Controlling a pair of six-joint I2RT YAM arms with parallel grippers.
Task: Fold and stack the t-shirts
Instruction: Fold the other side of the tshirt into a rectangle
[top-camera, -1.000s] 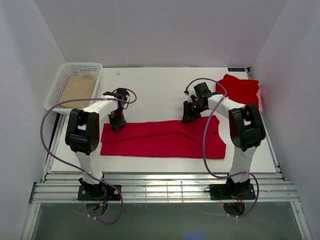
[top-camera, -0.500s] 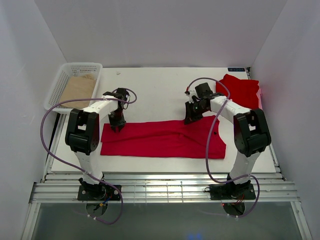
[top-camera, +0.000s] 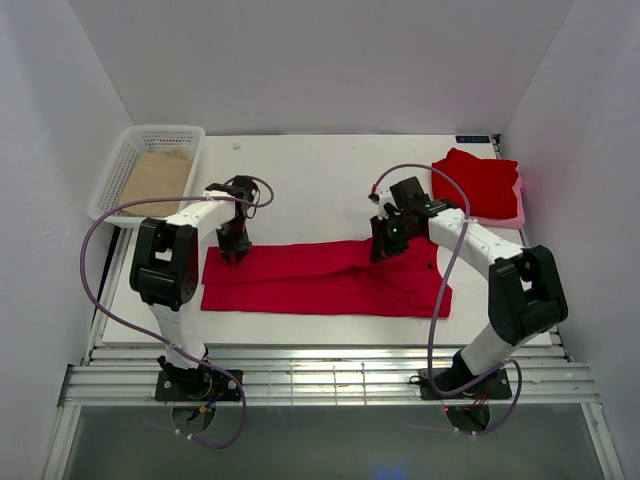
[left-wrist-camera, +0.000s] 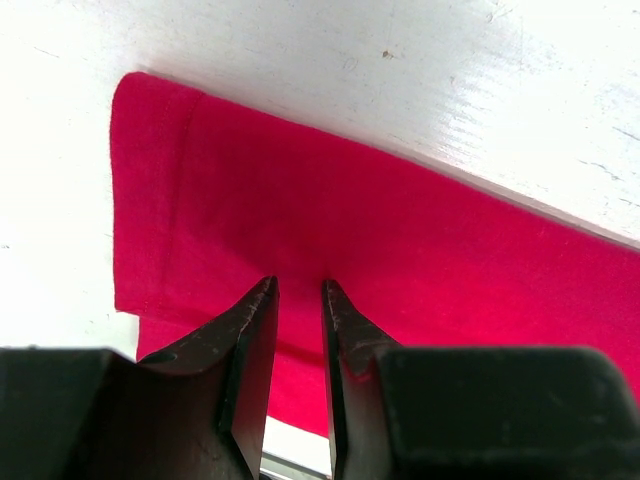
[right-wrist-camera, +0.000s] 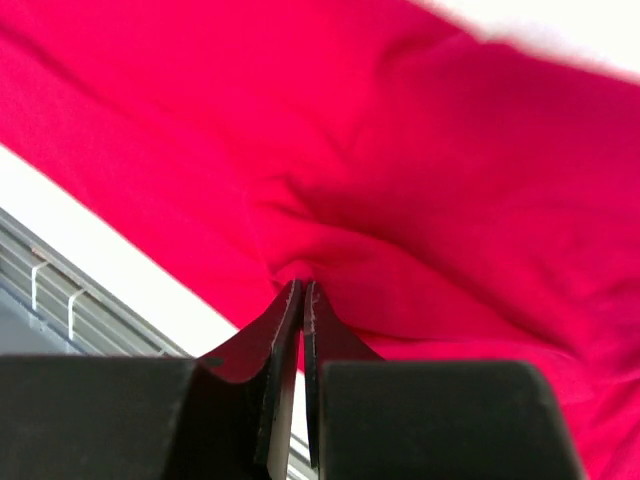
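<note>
Firmly pinched, t-shirt (right-wrist-camera: 420, 150) ridge in right hand (right-wrist-camera: 300, 292)

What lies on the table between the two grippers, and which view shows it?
The long red t-shirt fills that stretch, with the left gripper and right gripper both at its far edge; the top view shows it.

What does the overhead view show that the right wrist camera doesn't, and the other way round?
Only overhead: the basket holding a tan sheet, a folded shirt at the far right, and the left claw down at the long shirt's left end. Only the right wrist: close up, the right claw pinched shut on a pucker of cloth, wrinkles running into its tips. Both: the long shirt, red, spread on the table.
</note>
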